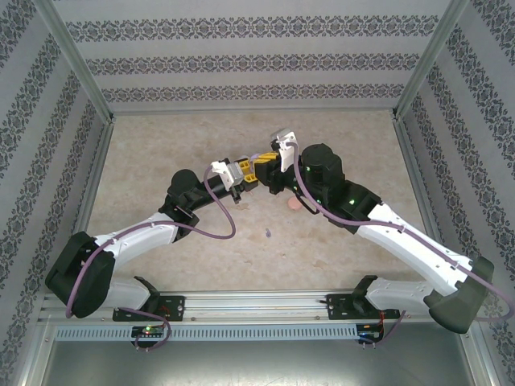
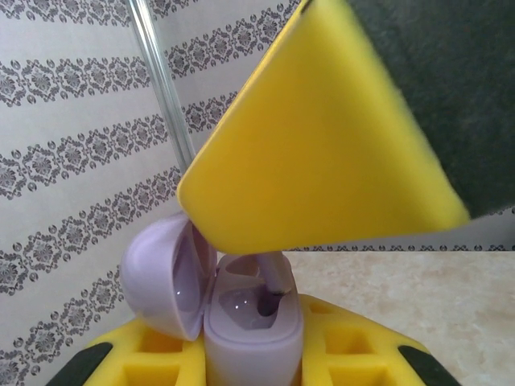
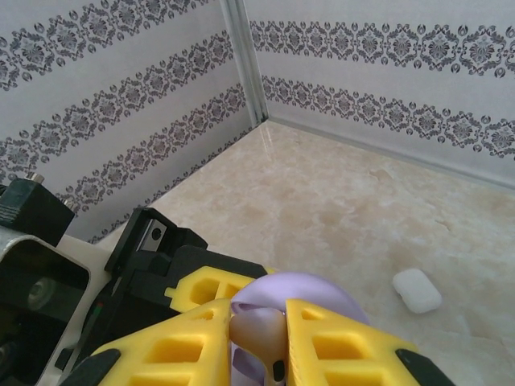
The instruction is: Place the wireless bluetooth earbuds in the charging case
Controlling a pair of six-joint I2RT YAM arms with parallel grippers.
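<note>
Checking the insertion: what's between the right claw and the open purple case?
A purple earbud, pinched in the right claw, reaching into the charging case, per the left wrist view.

A beige, marbled table [image 1: 161, 161] is enclosed on its left, far and right sides by white walls [image 1: 241, 56] papered with grey bands of ornamental pattern. Slim metal posts [image 1: 75, 60] rise slanting at the two far corners where the walls meet. Along the near edge runs a silver metal rail [image 1: 257, 310], with a slotted white strip [image 1: 241, 331] just in front of it.

Lab test cell, wallpapered walls [image 1: 241, 64], aluminium frame [image 1: 78, 64], marbled tabletop [image 1: 161, 145]
</note>
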